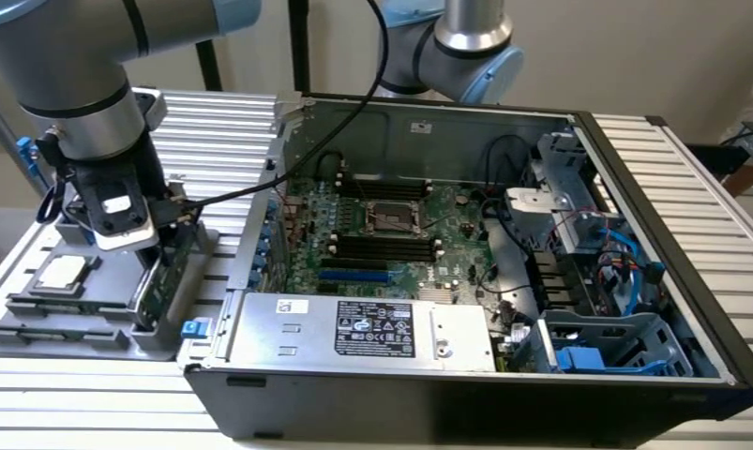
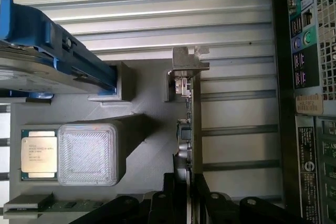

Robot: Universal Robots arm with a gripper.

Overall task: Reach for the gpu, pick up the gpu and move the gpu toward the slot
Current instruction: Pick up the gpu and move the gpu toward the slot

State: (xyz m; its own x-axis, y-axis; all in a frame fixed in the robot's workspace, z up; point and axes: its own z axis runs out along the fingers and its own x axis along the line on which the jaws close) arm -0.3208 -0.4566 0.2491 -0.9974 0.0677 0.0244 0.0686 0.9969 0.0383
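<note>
Right now the end effector (image 2: 185, 188) sits low over the grey holder tray (image 2: 147, 145) and straddles the gpu (image 2: 192, 121). I cannot tell whether it is clamped on the card or just apart around it. The gpu stands on its edge in the tray, not yet lifted, directly under and within the end effector. Its long axis runs straight away from the end effector to the silver bracket (image 2: 187, 64) at the far end, and the end effector sits near the middle of the card's length. In the exterior view the end effector (image 1: 155, 251) hangs over the green card (image 1: 151, 286). The open computer case (image 1: 476, 398), with its blue slot (image 1: 351, 277), lies well apart toward the exterior view's right.
</note>
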